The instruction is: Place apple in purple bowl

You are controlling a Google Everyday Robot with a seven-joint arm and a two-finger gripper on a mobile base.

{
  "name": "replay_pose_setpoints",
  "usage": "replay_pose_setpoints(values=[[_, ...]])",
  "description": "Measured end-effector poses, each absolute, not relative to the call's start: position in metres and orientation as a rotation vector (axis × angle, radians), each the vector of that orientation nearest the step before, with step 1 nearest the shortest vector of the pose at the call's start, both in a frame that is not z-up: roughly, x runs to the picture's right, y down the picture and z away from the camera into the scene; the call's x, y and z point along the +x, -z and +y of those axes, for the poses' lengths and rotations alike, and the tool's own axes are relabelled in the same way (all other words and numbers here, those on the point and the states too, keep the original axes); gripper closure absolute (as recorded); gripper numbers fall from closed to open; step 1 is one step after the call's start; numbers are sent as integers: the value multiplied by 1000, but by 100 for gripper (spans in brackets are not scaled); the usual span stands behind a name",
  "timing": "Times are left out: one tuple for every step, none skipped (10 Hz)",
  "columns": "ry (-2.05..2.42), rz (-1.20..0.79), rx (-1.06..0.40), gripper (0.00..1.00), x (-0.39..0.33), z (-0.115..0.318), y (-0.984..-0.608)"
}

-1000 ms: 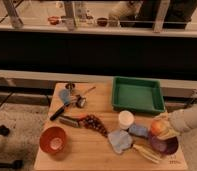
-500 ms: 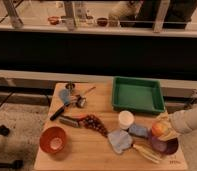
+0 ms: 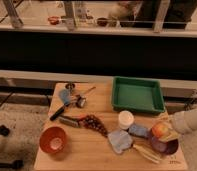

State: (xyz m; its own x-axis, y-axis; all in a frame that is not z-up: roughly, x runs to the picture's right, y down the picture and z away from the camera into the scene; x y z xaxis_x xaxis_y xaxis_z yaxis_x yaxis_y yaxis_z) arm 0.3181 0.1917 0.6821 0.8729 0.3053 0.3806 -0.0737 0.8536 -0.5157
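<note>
Apple (image 3: 158,129) sits clamped in the tool (image 3: 163,131), closed on it, over the purple bowl (image 3: 168,148).

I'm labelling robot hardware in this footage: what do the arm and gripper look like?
The arm is a thick, rounded, off-white link entering from the right edge. Its gripper, over the purple bowl, has pale yellowish jaws. No markings or cables show.
</note>
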Motion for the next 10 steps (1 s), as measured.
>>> replay_pose_setpoints(values=[[-208, -472, -514, 100, 318, 192, -682], [-209, -472, -515, 100, 318, 192, -683], [-210, -471, -515, 100, 319, 192, -683], [-211, -471, -516, 100, 319, 193, -684], [-211, -471, -518, 100, 319, 193, -684], [-211, -470, -519, 100, 320, 193, -684], [-212, -467, -521, 100, 321, 194, -685], [-213, -465, -522, 100, 321, 195, -686], [-214, -461, -524, 100, 323, 196, -687], [-215, -459, -527, 100, 325, 198, -689]])
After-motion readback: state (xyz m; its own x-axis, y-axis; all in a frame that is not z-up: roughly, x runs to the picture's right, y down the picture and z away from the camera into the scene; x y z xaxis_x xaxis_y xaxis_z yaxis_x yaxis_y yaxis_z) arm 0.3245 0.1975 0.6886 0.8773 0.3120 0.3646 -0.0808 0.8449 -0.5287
